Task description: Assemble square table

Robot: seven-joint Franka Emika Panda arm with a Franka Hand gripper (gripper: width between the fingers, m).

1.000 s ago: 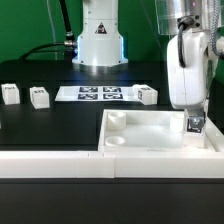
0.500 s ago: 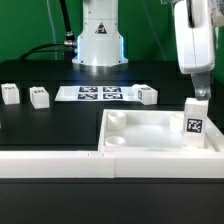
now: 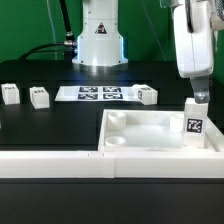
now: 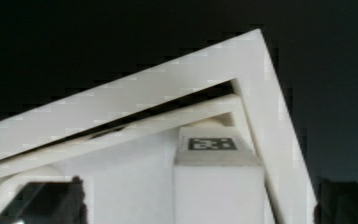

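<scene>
The square table top lies at the front of the exterior view's right, rim up with round corner sockets. One white tagged leg stands upright in its corner on the exterior view's right. My gripper hangs just above that leg, open and empty. In the wrist view the leg and its tag lie between my spread dark fingertips, with the top's rim beyond. Three loose legs lie at the back: one, a second and a third.
The marker board lies at the back middle in front of the white robot base. A white rail runs along the front edge of the black table.
One second ago my gripper was down around the leg in the corner. It has since let go and risen above it; the leg stays standing. Nothing else has moved in the last half second.
</scene>
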